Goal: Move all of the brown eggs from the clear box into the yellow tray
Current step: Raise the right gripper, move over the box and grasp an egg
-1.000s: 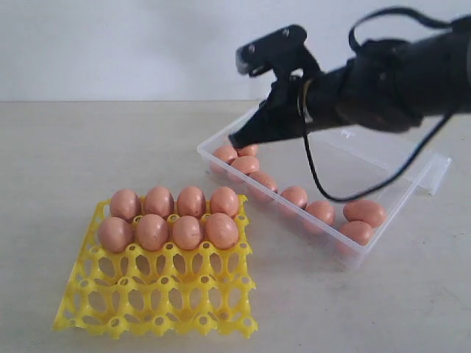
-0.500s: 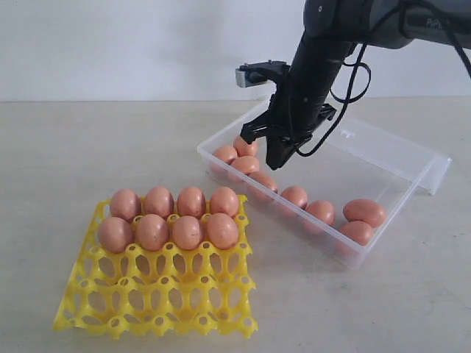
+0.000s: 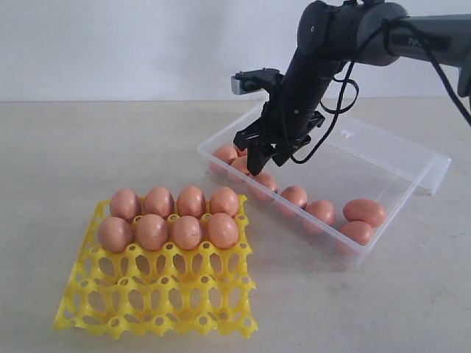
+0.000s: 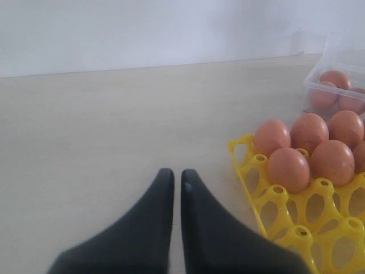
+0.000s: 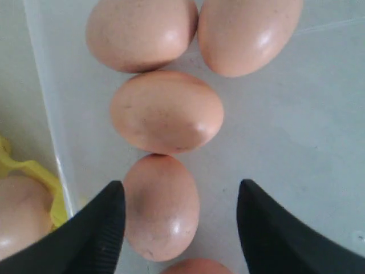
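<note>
Eggs in tray: eight brown eggs [image 3: 190,200] are seated, two rows of four, filling the far half of the yellow tray [image 3: 158,298]. The near cups are bare.
Tray position: flat on the table [image 3: 88,147], near-left of the clear box [image 3: 383,158], close to it but not touching.
Eggs in box: a line of them runs along the box's near wall, with two more at the right end. The arm hides part of the count.
Right gripper [image 3: 257,165]: pointing down over the left end of the box, low over the eggs there, and the fingers are about half open!
Target egg [image 5: 161,205]: lying on the box floor right between those spread fingers in the wrist view. Whether either pad touches it, I cannot tell.
Left gripper [image 4: 177,178]: fingers pressed together, nothing between them, well above bare table beside the tray's corner.
</note>
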Motion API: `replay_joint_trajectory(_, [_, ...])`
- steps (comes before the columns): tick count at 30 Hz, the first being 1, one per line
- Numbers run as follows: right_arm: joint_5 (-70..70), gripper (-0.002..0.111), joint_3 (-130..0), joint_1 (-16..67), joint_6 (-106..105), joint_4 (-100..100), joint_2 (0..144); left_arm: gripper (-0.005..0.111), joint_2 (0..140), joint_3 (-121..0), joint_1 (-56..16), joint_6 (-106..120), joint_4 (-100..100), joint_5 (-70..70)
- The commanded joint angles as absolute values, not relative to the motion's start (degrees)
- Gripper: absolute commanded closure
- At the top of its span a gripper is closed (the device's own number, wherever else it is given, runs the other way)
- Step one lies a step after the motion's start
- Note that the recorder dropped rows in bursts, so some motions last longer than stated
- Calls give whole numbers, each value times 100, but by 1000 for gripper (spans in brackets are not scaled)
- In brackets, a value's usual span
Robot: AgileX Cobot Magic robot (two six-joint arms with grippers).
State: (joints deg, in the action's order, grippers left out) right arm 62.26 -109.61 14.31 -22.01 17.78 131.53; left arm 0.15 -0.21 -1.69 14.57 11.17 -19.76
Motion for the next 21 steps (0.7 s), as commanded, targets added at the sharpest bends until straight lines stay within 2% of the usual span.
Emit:
replay_joint_trajectory(1, [6358, 57, -10982, 1385, -2239, 1844, 13311, 103, 0, 0, -194, 1464, 1109, -1952])
replay_joint_trajectory(12, [6328, 57, -10982, 1385, -2255, 1905, 13625, 103, 0, 0, -194, 1464, 1109, -1952])
replay_joint_trajectory(14, [6328, 65, -10982, 1385, -2255, 1905, 13639, 103, 0, 0, -194, 1464, 1109, -1952])
replay_joint_trajectory(18, [6328, 107, -10982, 1385, -2263, 1905, 13639, 103, 0, 0, -194, 1464, 1109, -1952])
replay_joint_trajectory(21, [6300, 108, -10982, 1385, -2264, 1905, 13639, 103, 0, 0, -194, 1464, 1109, -1952])
